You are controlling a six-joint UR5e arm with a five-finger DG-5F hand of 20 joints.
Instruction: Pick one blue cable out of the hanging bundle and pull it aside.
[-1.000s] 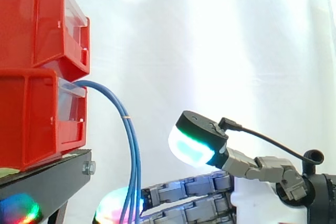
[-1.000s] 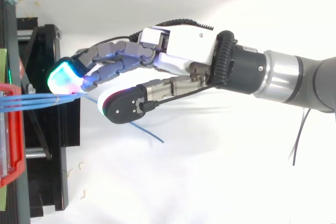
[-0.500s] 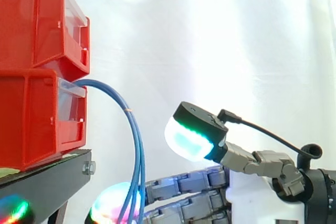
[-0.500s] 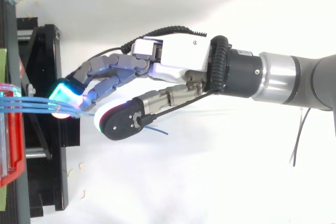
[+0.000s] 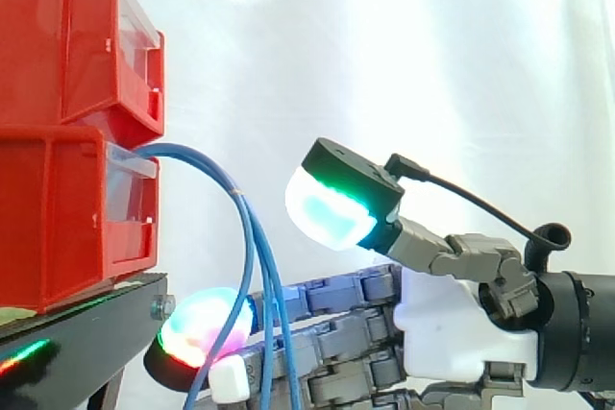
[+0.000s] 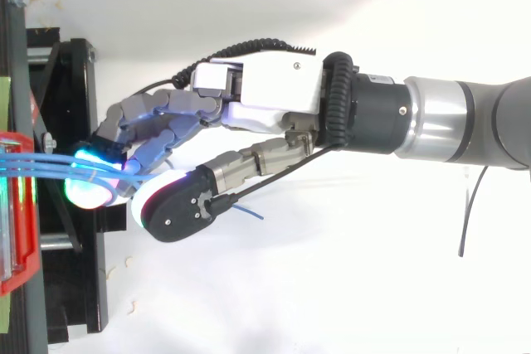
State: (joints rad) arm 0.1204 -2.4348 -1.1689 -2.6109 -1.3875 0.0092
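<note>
A bundle of thin blue cables (image 5: 192, 156) comes out of the lower red bin (image 5: 58, 208), arches over and hangs down in front of the black stand (image 5: 86, 333). Below the arch the strands fan apart, and one runs off to the lower left. My hand (image 6: 265, 89) reaches in from the right with its fingers nearly straight. Its fingertips (image 5: 197, 333) sit among the hanging strands, which cross over them. The thumb (image 5: 332, 213) is raised clear of the cables. From above, the cables (image 6: 41, 167) meet the fingertips (image 6: 91, 188) at the stand's edge.
A second red bin (image 5: 67, 36) is stacked on the lower one. The white curtain hangs behind. A loose blue cable end (image 6: 249, 213) lies under the hand on the white floor. The black stand (image 6: 70, 89) is close to the fingertips.
My hand has moved left toward the bins and risen. Its fingertips have pushed into the bundle, and the strands have spread apart.
</note>
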